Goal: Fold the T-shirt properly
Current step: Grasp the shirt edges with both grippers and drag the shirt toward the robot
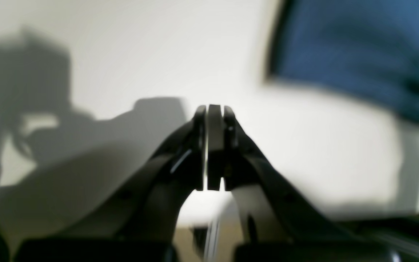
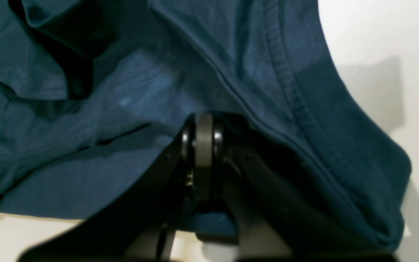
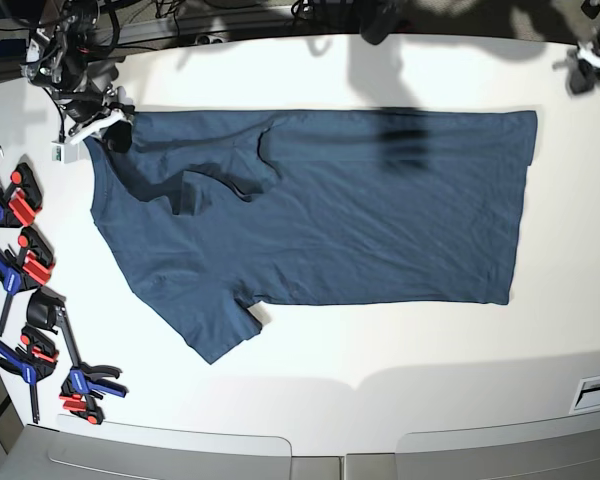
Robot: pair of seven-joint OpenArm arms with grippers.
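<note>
Navy shirt (image 3: pixel 320 220) lies spread across the white table (image 3: pixel 380 350), hem at right, one sleeve folded over near upper left. Right gripper (image 2: pixel 204 125), at the shirt's upper-left corner, is pinching fabric. Left gripper (image 1: pixel 215 112), pressed together and empty, sits at upper right. Clamps (image 3: pixel 25 270) line the left edge.

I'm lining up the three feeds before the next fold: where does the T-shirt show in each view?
Left wrist: the T-shirt fills the upper right corner, blurred, apart from the shut left gripper.
Right wrist: it fills most of the frame, bunched around the shut right gripper, which looks clamped on it.
Base: it lies spread across the middle, collar end toward that view's left.
Shared landmark: the white table, visible in all three.
</note>
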